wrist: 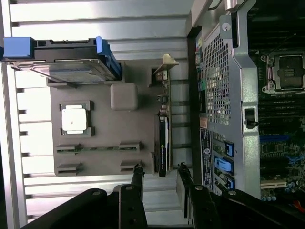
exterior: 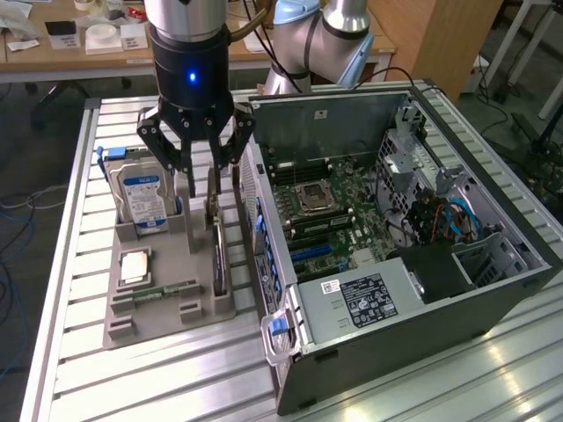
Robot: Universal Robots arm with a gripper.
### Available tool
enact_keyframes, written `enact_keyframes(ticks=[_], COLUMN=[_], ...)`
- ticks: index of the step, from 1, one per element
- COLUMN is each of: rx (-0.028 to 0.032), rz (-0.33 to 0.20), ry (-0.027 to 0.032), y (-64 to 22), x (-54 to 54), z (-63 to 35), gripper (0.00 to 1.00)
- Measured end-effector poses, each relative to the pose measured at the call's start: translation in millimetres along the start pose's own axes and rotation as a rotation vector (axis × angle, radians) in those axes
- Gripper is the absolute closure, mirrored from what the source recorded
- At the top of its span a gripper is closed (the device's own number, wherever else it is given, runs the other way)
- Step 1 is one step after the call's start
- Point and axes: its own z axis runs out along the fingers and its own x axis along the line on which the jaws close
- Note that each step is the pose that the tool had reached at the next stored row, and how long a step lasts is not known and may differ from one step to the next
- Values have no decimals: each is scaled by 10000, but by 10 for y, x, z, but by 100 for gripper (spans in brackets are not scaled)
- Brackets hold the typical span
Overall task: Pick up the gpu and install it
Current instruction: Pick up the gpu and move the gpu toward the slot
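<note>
The gpu point(exterior: 218, 251) stands on edge in its slot of the grey holder tray point(exterior: 176, 255), on the side nearest the open computer case point(exterior: 493, 281). The gripper point(exterior: 213, 186) hangs directly above it, jaws apart, nothing grasped. Pickup and installation are judged not yet done.

ok so the gpu point(wrist: 162, 143) stands on edge along the gray tray's point(wrist: 102, 136) side nearest the PC case point(wrist: 224, 95), with the gripper point(wrist: 160, 171) spread apart on either side of it

Even indoor light, glare on the slatted table point(exterior: 515, 356), shadowed case point(exterior: 413, 347) interior, blue lamp on tool point(exterior: 213, 192)
</note>
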Motion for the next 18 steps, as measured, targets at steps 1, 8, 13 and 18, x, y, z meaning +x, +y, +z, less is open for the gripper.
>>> enact_keyframes(ticks=[1,8,13,18], rx=[-1,2,-6,-13], rz=[0,0,0,-1], ry=[0,1,-3,0], y=[-1,-5,-5,-9], x=[0,1,1,2], z=[18,102,111,197], gripper=[58,58,58,58])
